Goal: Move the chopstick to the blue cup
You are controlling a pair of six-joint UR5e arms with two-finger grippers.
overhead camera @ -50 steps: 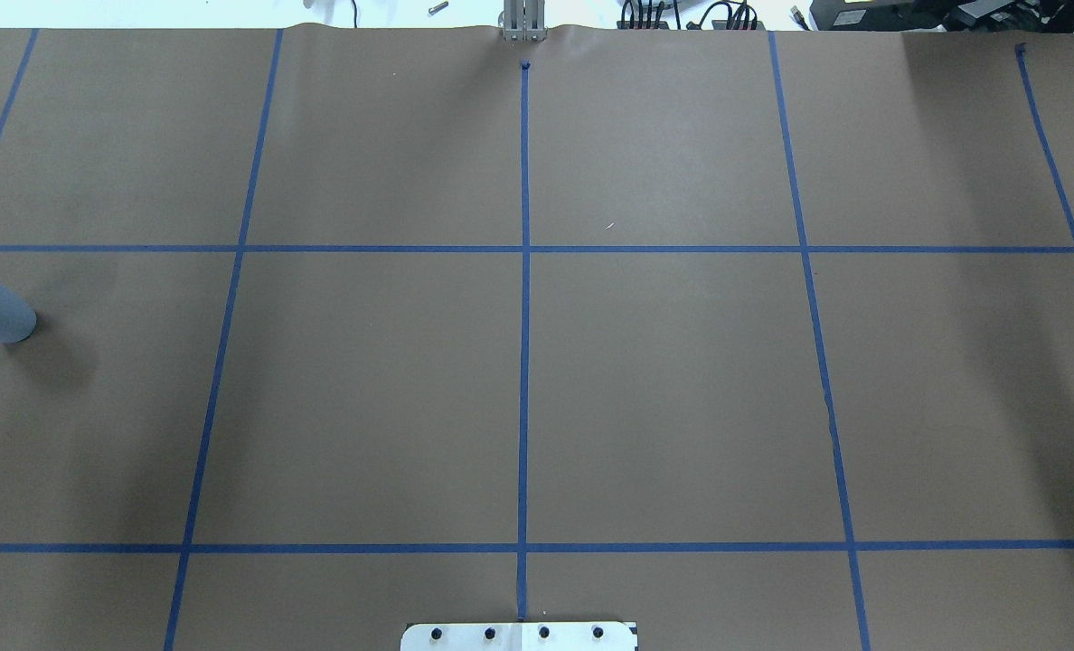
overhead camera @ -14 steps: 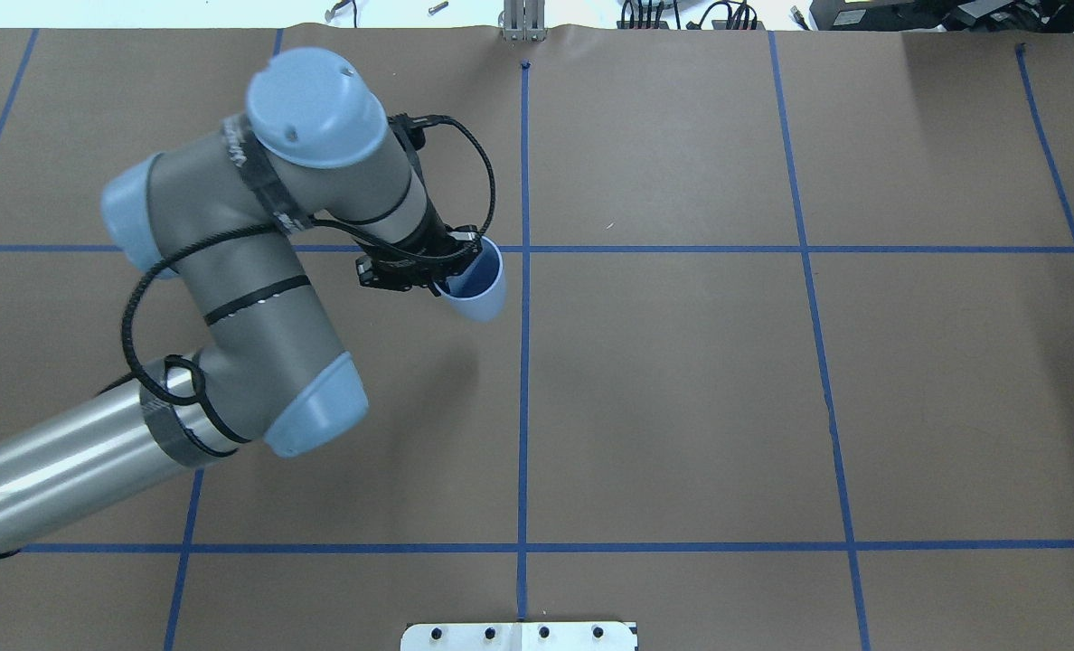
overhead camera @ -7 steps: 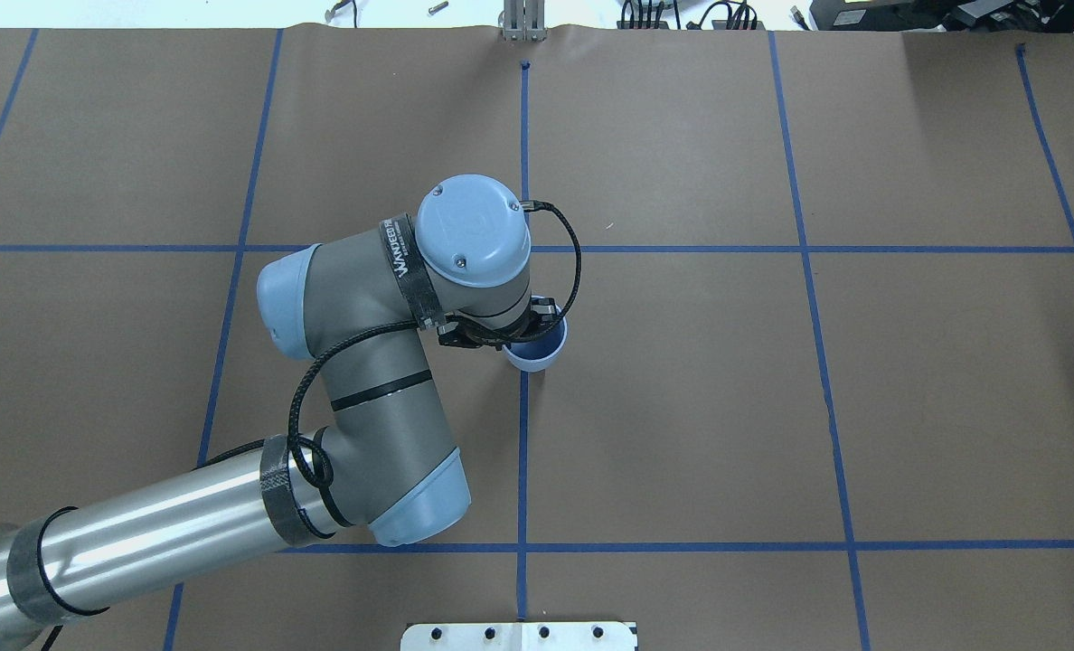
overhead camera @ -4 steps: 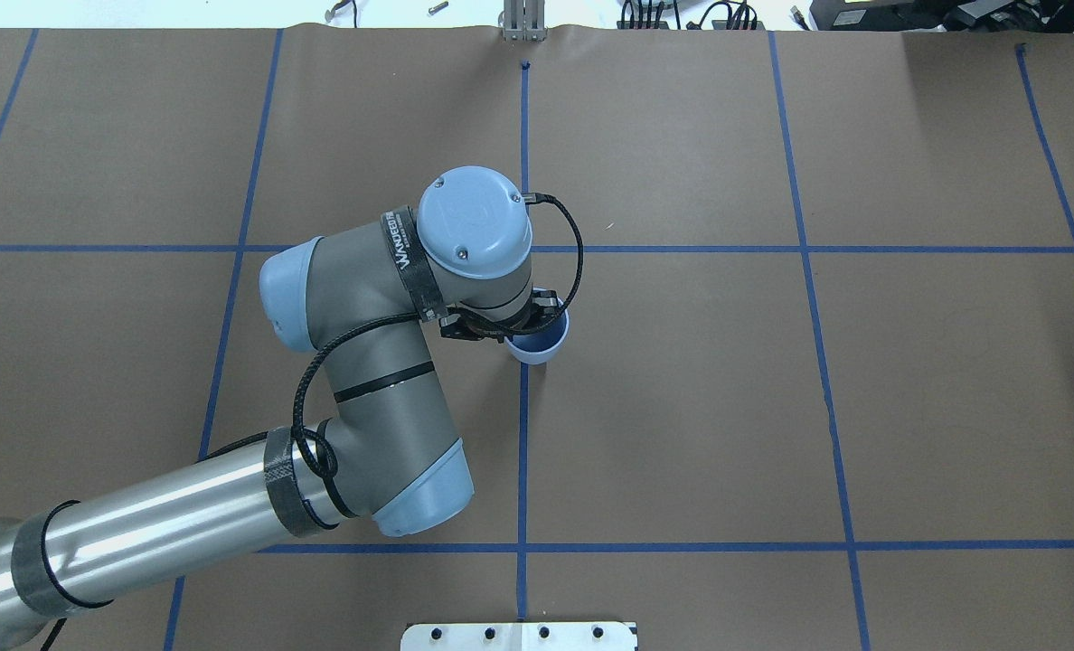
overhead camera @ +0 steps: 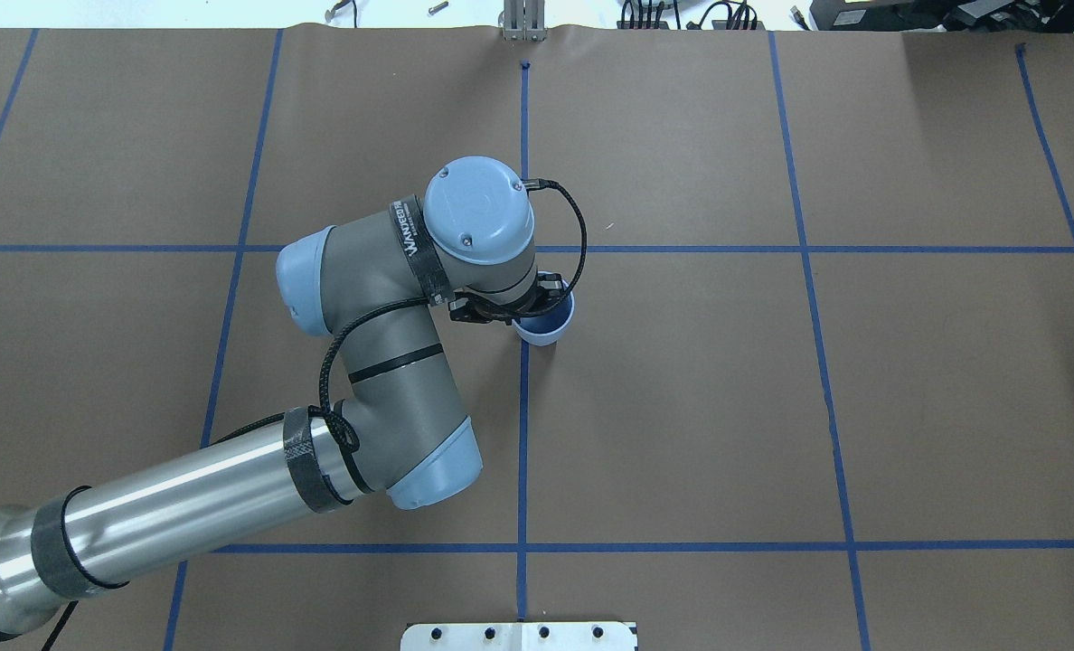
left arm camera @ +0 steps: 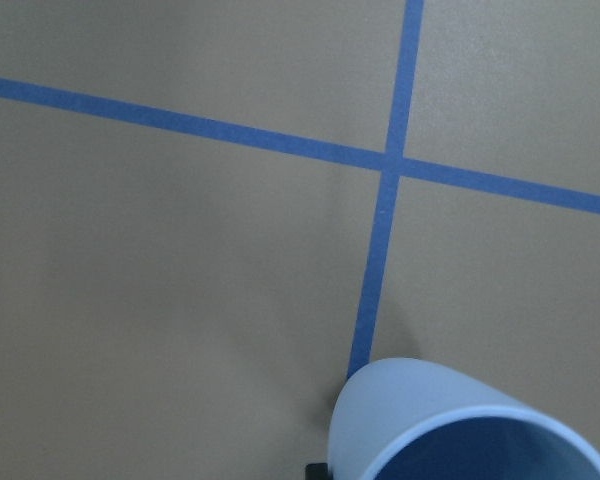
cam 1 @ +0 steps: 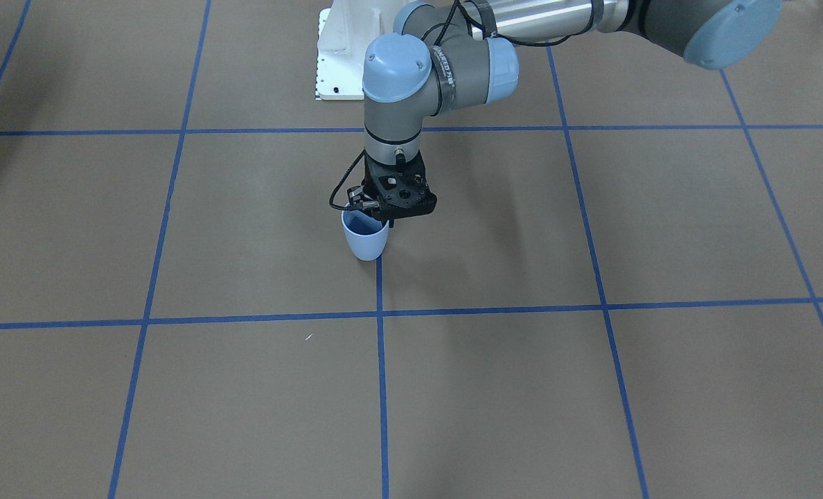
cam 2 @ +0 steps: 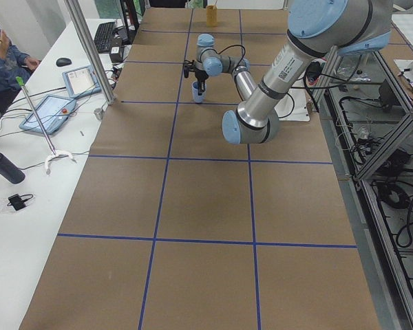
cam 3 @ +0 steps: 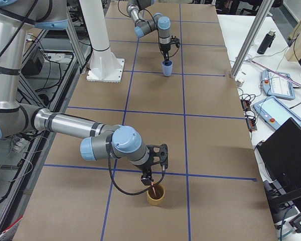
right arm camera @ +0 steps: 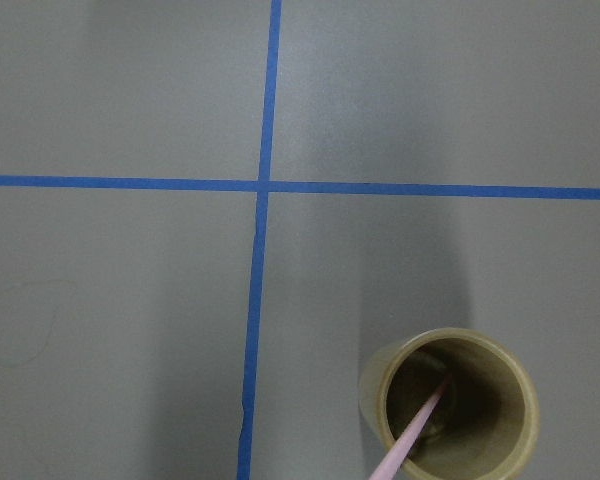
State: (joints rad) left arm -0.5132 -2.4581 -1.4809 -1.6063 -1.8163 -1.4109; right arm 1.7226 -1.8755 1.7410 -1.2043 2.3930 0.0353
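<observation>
The table point(overhead camera: 682, 407) is covered in brown paper and split into big squares by blue tape lines point(overhead camera: 523, 452). Along its far side runs a white bench point(cam 2: 27, 172) with two tablets point(cam 2: 51, 113). A person point(cam 2: 0, 48) sits at the bench's far end.

The left arm point(overhead camera: 184, 515) reaches in to the table's middle. There the left gripper point(cam 1: 388, 220) points down and pinches the rim of the blue cup point(cam 1: 365, 242). The blue cup is upright, mouth up, pale blue outside and darker blue inside, tapering to a rounded base. It sits at the centre tape line, just on the robot's side of a crossing. Whether its base touches the paper cannot be told.

At the table's right end the right gripper point(cam 3: 151, 181) hangs over a tan cup point(right arm camera: 372, 400). The chopstick point(right arm camera: 412, 428), thin and pale pink, slants with its lower tip inside the tan cup. Whether the fingers are closed on it cannot be told.

A black strap point(overhead camera: 410, 249) on the left arm carries white print, too small to read surely.
</observation>
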